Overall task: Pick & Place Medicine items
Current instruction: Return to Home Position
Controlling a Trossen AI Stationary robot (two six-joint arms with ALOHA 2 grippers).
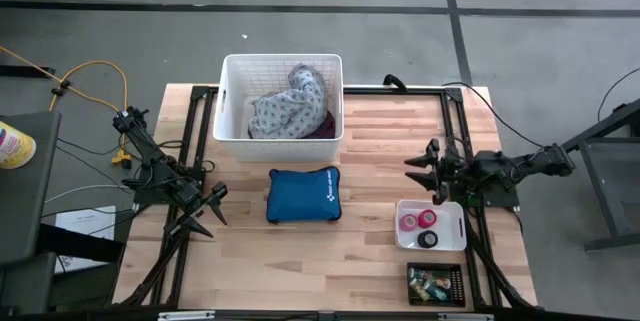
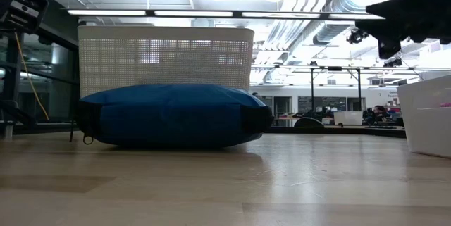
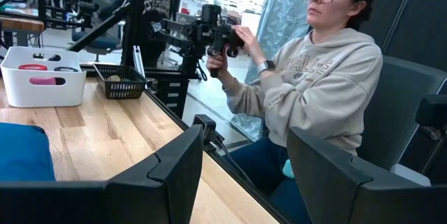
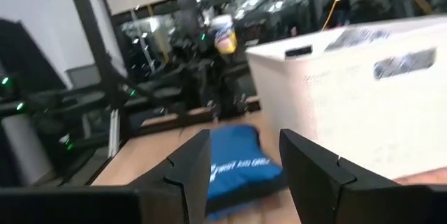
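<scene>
Medicine items [image 1: 427, 223] lie sorted in the high view: pink, red and black rolls in a white tray [image 1: 455, 243], with smaller pieces in the black bin [image 1: 459, 286] just beside it. Cloth [image 1: 290, 101] fills the white basket [image 1: 232, 101], and a blue pouch [image 1: 304, 195] lies mid-table. The left gripper [image 1: 214, 211] and right gripper [image 1: 410, 171] rest near opposite edges, fingers apart and empty. Low view: pouch in front of basket. Left wrist view: tray and bin across the table, a seated person [image 3: 328, 77] beyond. Right wrist view: spread fingers face pouch and basket. Sorting looks finished; only parking the arms seems left.
</scene>
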